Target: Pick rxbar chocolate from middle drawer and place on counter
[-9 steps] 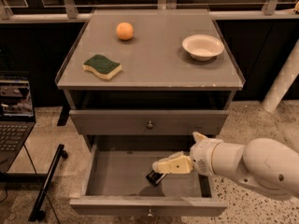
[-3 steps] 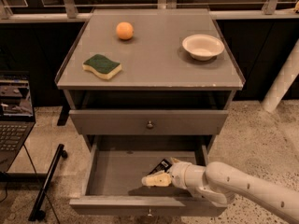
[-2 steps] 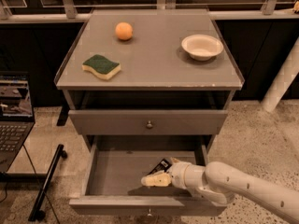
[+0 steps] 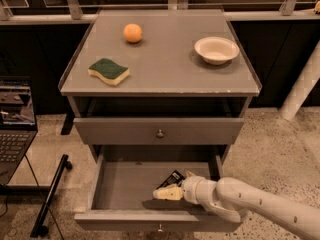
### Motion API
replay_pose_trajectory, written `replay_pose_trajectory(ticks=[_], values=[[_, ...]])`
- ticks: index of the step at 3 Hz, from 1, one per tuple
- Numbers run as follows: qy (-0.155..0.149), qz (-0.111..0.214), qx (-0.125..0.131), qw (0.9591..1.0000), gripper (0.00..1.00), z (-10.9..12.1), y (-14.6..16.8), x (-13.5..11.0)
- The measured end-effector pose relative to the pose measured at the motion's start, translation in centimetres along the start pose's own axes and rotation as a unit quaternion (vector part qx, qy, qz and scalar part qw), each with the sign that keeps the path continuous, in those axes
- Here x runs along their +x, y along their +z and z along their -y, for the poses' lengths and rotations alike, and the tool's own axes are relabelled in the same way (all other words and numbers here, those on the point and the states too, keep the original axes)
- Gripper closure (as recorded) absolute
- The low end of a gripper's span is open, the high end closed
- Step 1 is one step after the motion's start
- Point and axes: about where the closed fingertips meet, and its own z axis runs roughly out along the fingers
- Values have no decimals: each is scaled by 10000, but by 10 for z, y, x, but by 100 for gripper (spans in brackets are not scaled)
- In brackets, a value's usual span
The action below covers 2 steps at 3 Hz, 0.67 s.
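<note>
The middle drawer point(image 4: 125, 218) stands open at the near edge of the scene, its small round knob point(image 4: 160, 228) on the front panel. The white arm point(image 4: 260, 204) is extended from the near right, low and nearly level, and is reached leftward over the drawer's right half. The gripper point(image 4: 163, 193) is held inside the drawer, pointed left, close above the grey floor. The rxbar chocolate point(image 4: 169, 178) lies in the drawer just beyond the gripper, at the right of centre; whether it is grasped or released cannot be told. Above, a shut drawer front point(image 4: 115, 131) is seen. Farther still, on the counter point(image 4: 165, 71), a sponge point(image 4: 108, 70) lies at the left, an orange point(image 4: 132, 33) beyond it, and a bowl point(image 4: 216, 49) at the right.
</note>
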Motion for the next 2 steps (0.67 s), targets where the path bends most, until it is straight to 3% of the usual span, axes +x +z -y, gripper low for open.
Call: replay_pose_trajectory(ticks=[2], values=[[-40, -21, 219, 9997, 0, 34, 26, 13]])
